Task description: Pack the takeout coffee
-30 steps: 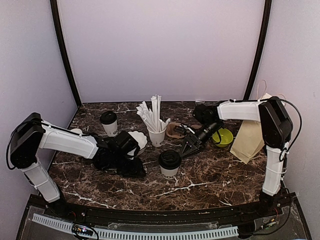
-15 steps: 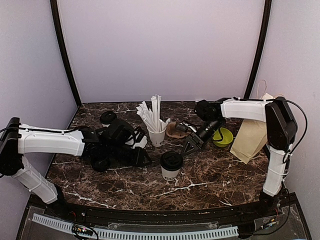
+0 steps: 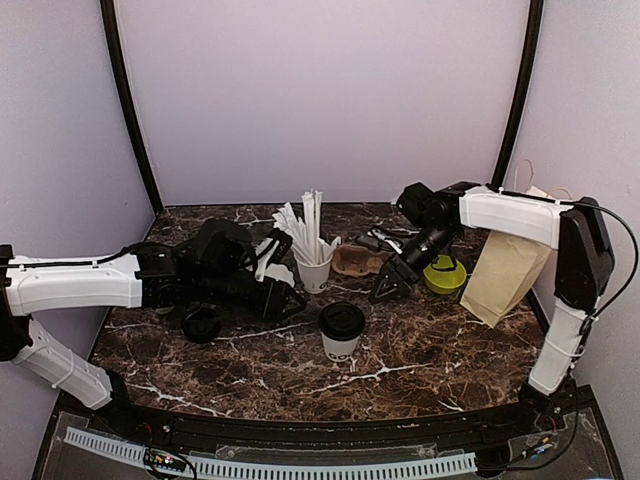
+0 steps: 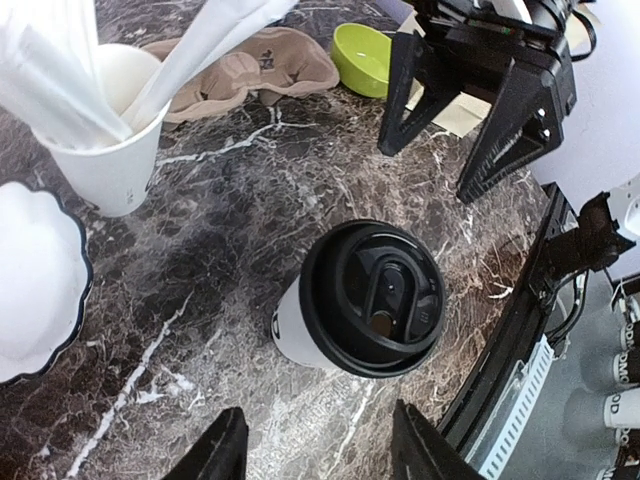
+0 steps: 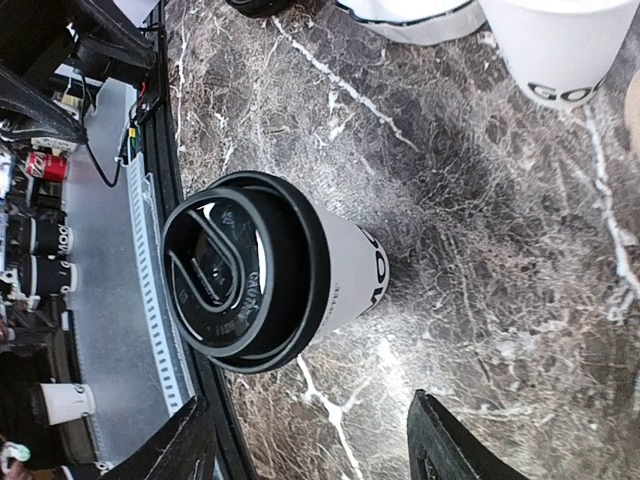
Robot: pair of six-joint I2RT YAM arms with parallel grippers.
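- Top view: one takeout coffee cup stands upright with its lid on, mid-table toward the near edge. My left gripper is just to its left and my right gripper is near its far right. Both are spread apart and holding nothing. I can't spot the second cup; I'd guess my left arm hides it. The pulp carrier sits farther back, beside the straw cup.
- Left wrist: the lidded cup is dead ahead of my open fingers, not touching them. The right gripper is right across from it with its jaws wide, so both hands are aimed at one cup. If both go in, they clash or shove it over and it spills.
- Right wrist: same cup, lined up ahead of my parted fingers on the marble table. Squeezing up at the lid could pop it off. I reckon lower on the paper wall is safer.
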